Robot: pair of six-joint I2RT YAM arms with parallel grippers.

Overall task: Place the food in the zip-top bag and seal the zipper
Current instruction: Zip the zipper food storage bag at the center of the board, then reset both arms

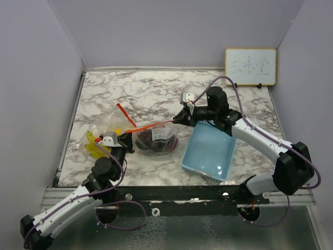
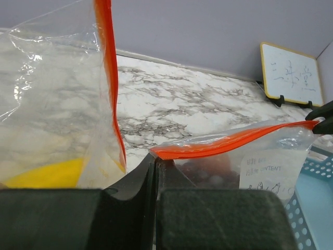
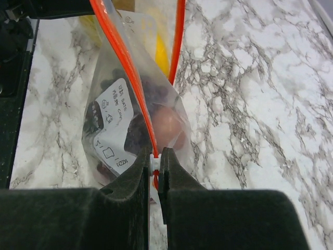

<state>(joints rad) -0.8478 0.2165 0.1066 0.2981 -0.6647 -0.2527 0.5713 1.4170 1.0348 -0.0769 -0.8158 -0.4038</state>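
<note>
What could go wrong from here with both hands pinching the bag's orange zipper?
1. The orange zipper is stretched between the left hand and right hand, but its end is in the left hand; that part may not seal.
2. The bananas lie at that loose end, so they could block the closure or slip out.
3. Both pinches are narrow, so the strip could slip free under tension.

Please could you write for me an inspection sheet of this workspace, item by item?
Surface: marble-patterned table.
Job's things: zip-top bag holds dark grapes and a red fruit; orange zipper not yet sealed; bananas show through plastic at the left.
Clutter: light blue basket.
Pincers: left pincer shut on the zipper's end; right pincer shut on the zipper.
Cables: purple cables along both arms.
Surroundings: lilac walls; whiteboard far right.
</note>
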